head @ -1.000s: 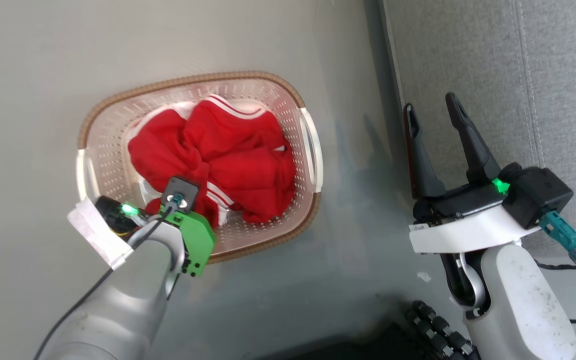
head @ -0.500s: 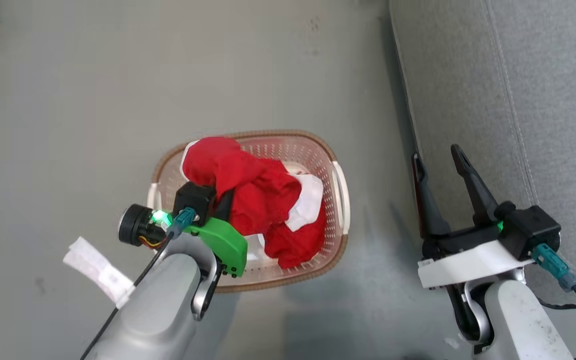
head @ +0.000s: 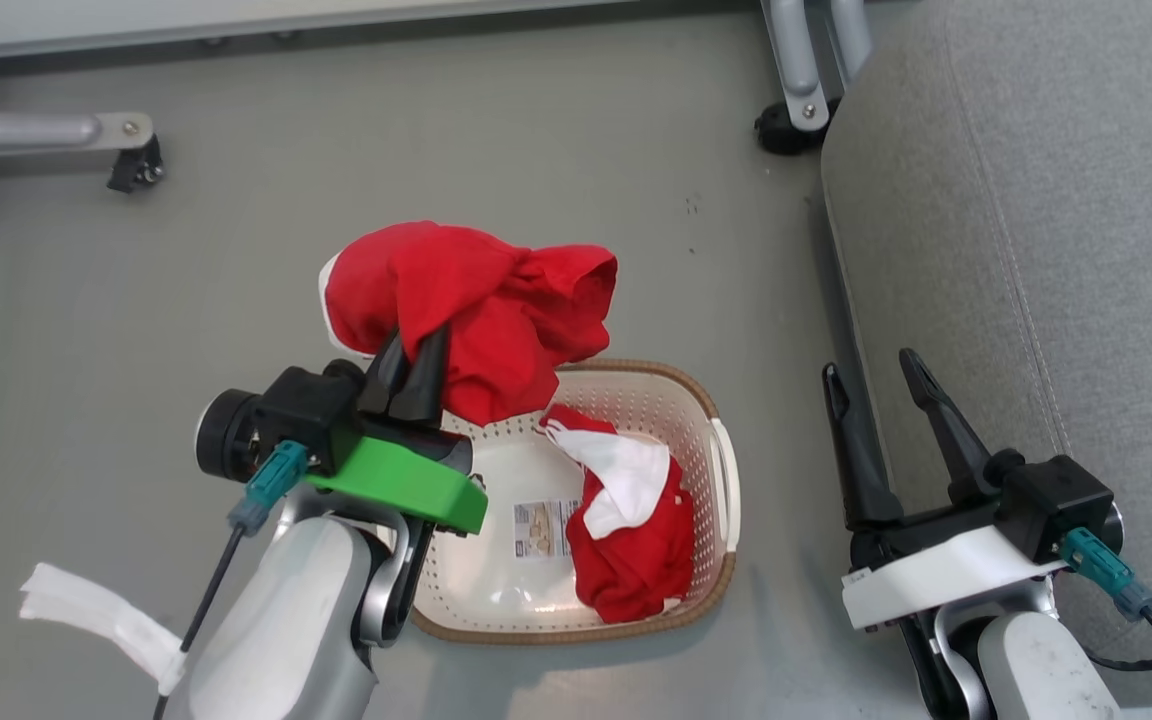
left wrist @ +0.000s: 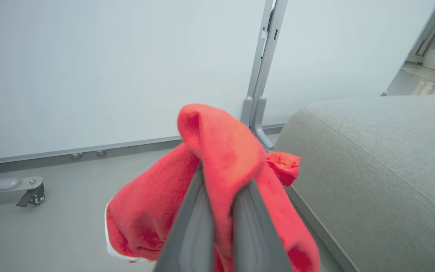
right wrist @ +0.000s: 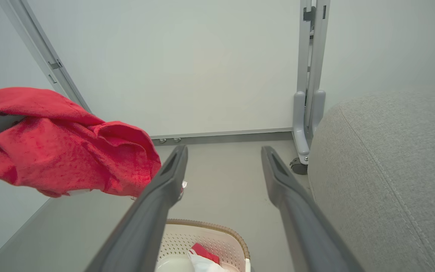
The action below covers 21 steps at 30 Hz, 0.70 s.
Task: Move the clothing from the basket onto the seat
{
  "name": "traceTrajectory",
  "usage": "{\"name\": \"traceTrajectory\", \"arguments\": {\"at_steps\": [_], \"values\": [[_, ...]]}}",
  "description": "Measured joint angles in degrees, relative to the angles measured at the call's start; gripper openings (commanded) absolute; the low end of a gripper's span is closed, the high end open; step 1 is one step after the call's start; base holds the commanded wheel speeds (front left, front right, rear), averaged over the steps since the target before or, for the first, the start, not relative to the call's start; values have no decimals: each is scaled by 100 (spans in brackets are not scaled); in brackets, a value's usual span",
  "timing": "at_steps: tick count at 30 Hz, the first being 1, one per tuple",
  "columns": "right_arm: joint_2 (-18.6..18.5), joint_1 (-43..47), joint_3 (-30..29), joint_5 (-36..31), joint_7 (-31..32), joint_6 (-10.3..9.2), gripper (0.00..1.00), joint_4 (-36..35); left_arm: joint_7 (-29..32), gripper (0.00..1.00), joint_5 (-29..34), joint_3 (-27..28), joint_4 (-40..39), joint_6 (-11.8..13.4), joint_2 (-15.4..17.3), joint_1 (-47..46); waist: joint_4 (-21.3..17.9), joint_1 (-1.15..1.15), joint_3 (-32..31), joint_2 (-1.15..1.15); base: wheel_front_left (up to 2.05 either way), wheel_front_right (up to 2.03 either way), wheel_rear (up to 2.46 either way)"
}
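**Halfway there: one piece up, one left behind**

A second ago both red pieces lay bunched together low in the basket, with the left claw down among them. Half a second ago one of them was only partly dragged up.

Now the left claw (head: 414, 345) holds a bright red fabric garment with a white edge (head: 476, 290) lifted clear of the small cream-white perforated plastic basket with the brown woven-look rim (head: 728, 480). The cloth drapes over and around the fingertips and hangs above the basket's far left corner. The two long dark fingers are pressed almost together, and the left wrist view shows a fold of the red fabric pinched between them.

With that piece raised, the basket's pale bottom and its printed sticker (head: 546, 528) lie uncovered. The second red garment with a white panel (head: 636, 560) sits crumpled in the right side of the basket, against its wall.

The right claw (head: 868, 363) hangs with its fingers spread wide and gripping nothing. It is just beside the edge of the large rounded grey textured-fabric sofa (head: 1036, 250), which stands to the right of the basket on the grey floor (head: 186, 320).
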Motion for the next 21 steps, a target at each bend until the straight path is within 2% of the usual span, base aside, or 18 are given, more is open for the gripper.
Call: {"name": "traceTrajectory", "arguments": {"at_steps": [5,12,21], "values": [[-1,186,14,-7,113,0,100,-153,-1,0,140,256,-677,-222,-18,255,85,0,-274,0,0,0,0],[-1,535,56,-7,279,0,100,-302,-1,0,255,336,-1183,-436,5,758,107,0,-628,0,0,0,0],[-1,978,147,30,437,0,100,-434,-1,0,312,254,-1493,-431,38,1297,60,0,-1094,0,0,0,0]]}}
